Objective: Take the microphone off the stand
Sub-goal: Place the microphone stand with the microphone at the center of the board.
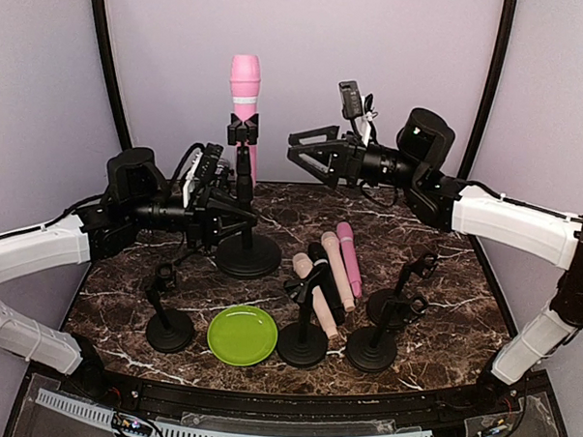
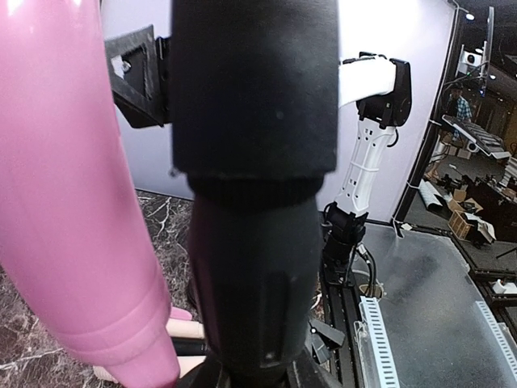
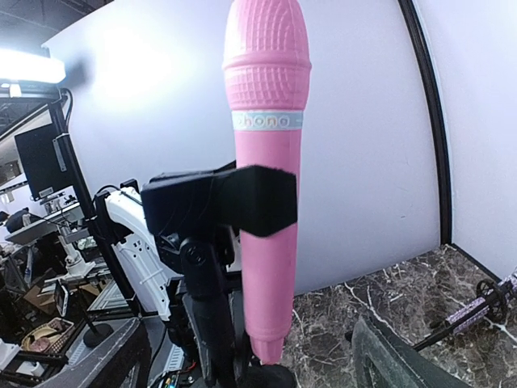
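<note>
1. The pink microphone (image 1: 244,86) stands upright at the back of the marble table (image 1: 443,283), just left of centre in the overhead view. Its head is up and its body is held in the black clip (image 1: 242,131) at the top of the tall stand (image 1: 248,255).
2. The right claw (image 1: 294,149) hangs in the air to the right of the microphone, level with the clip. Its fingers are spread wide and point at the microphone, and there's a clear gap between them and it. It's holding nothing.
3. In the right wrist view the microphone (image 3: 265,162) fills the middle of the frame from top to bottom, with the clip (image 3: 234,198) wrapped round its lower half. That claw's two fingers show only as dark blurs in the bottom corners, one on each side of the microphone.
4. The left claw (image 1: 232,214) reaches in from the left, low down, and is pressed together on the stand's pole, well below the microphone.
5. The middle of the left wrist view is filled by the black pole, with the microphone (image 2: 73,202) running down the left edge.
6. Toward the front lie a green plate (image 1: 242,334), several loose microphones (image 1: 336,269) and some short empty stands (image 1: 169,324).
</note>
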You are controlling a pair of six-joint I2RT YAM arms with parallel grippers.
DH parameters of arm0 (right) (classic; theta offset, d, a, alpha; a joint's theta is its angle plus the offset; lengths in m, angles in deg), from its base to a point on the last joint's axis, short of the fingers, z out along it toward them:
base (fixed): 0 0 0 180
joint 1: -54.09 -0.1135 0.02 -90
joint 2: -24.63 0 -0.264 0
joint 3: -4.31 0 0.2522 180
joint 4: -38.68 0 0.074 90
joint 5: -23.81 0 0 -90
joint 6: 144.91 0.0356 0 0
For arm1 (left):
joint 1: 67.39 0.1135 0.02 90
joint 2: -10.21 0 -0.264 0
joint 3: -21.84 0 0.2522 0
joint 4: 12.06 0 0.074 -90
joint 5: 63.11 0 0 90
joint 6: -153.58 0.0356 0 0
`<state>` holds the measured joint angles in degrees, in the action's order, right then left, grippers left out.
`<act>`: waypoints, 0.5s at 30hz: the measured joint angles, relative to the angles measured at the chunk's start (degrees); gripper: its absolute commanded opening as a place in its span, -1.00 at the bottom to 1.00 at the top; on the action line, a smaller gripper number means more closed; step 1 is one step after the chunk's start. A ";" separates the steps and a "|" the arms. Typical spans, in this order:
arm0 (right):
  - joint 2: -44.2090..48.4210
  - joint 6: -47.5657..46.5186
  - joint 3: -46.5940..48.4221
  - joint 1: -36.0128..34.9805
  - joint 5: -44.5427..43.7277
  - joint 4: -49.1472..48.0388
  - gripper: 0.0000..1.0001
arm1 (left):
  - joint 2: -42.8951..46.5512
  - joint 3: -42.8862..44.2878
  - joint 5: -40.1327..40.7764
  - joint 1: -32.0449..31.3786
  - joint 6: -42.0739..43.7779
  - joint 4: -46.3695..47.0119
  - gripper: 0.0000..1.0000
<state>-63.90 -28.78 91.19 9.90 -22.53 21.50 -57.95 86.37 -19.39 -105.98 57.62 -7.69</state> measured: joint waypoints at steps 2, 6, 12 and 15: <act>-0.63 -0.85 3.04 0.13 -0.02 1.64 0.83 | -0.74 1.16 -0.52 -0.44 0.68 -1.09 -1.00; -2.23 -2.08 9.11 0.37 1.44 2.67 0.85 | -1.86 2.54 -1.68 -1.53 1.81 -3.23 -1.00; -6.67 -2.58 17.25 0.68 6.01 3.85 0.86 | -3.23 3.69 -3.23 -2.86 3.37 -6.40 -1.00; -9.42 -2.40 20.52 1.42 7.43 4.70 0.85 | -3.52 4.26 -3.61 -3.56 4.20 -8.26 -1.00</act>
<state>-73.32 -31.18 111.71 11.32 -15.10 26.20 -61.47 90.63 -23.00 -109.54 61.82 -15.95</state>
